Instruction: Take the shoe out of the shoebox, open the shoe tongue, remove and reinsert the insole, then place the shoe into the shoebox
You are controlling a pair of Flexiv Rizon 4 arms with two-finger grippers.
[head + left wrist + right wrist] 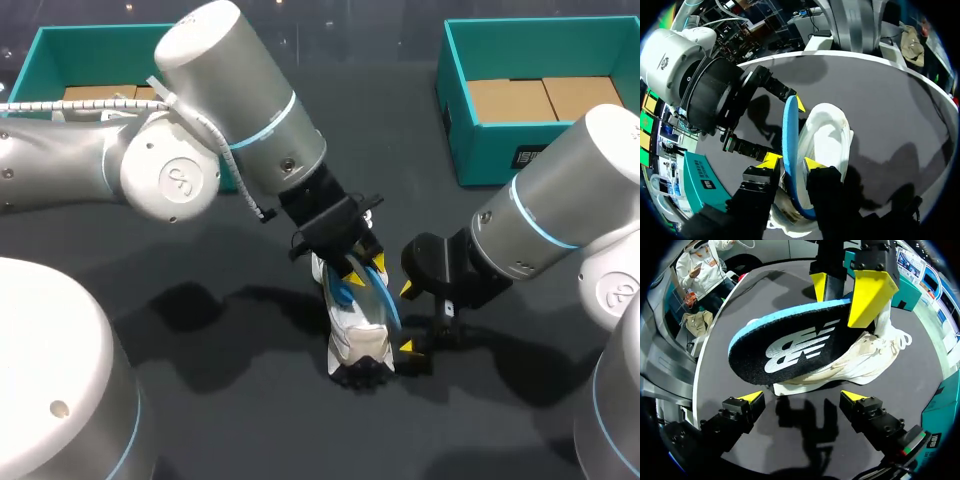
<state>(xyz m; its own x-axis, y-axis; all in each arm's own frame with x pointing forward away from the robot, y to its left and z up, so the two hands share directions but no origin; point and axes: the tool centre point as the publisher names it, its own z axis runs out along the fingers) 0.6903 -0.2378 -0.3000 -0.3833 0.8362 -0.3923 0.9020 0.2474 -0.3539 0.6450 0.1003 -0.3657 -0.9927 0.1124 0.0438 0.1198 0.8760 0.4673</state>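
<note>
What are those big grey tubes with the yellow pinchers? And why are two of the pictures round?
They are robot arms, the left arm and the right arm, working at a dark table. The square picture looks down from above. Each round one comes from a camera on an arm's wrist. The left gripper pinches a blue-edged insole that sticks out of the white shoe. The shoe lies on the table. The right gripper is open beside it, holding nothing. Two teal shoeboxes stand at the far side.
</note>
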